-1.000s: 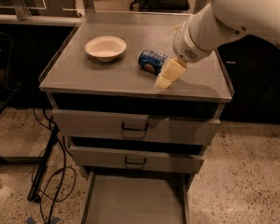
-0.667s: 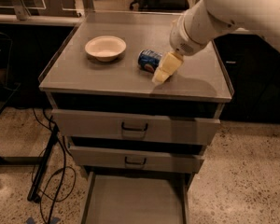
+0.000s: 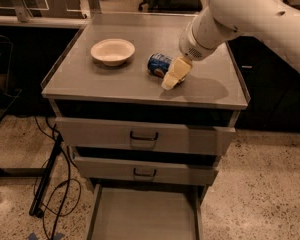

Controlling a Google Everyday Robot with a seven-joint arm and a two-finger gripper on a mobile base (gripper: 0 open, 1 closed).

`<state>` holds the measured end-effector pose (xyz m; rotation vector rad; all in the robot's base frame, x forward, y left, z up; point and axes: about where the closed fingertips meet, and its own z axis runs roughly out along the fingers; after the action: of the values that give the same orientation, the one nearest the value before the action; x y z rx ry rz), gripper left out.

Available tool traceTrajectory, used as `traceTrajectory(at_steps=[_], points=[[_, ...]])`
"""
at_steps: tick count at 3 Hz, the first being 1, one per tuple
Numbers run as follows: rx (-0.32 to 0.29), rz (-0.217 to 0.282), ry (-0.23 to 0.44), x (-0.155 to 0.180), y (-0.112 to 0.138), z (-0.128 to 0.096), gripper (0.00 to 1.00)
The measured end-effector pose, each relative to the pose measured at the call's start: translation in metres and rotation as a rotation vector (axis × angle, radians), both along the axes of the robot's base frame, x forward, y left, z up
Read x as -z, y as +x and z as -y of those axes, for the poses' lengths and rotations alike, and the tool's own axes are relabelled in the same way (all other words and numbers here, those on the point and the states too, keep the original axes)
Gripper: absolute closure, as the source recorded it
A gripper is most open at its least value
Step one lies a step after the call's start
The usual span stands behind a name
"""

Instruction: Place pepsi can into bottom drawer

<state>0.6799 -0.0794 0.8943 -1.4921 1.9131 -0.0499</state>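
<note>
While the white arm (image 3: 240, 14) is reaching in from the right, the cabinet top (image 3: 80, 81) is carrying everything. Below two upper drawers (image 3: 190, 141), the bottom drawer (image 3: 145, 214) is standing pulled out. A cream bowl (image 3: 112, 51) is sitting at the left. The gripper (image 3: 172, 75) is hanging just right of the pepsi can (image 3: 157, 64), perhaps touching it; whether it is grasping, I cannot tell. The can is lying on its side on the cabinet top.

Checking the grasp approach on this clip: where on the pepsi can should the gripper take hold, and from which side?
The pepsi can lies on its side on the cabinet top, right of the bowl. Likely best: span its curved middle from above. The gripper hangs close beside it on its right.
</note>
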Motion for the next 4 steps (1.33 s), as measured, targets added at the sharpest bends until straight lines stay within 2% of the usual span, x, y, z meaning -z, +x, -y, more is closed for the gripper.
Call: traceTrajectory(at_steps=[1,3,4], points=[[0.027,-0.027,0.012,0.018,0.007,0.004,0.00],[0.042,-0.080,0.024,0.038,0.038,-0.004,0.00],[0.042,-0.079,0.025,0.038,0.039,-0.004,0.12]])
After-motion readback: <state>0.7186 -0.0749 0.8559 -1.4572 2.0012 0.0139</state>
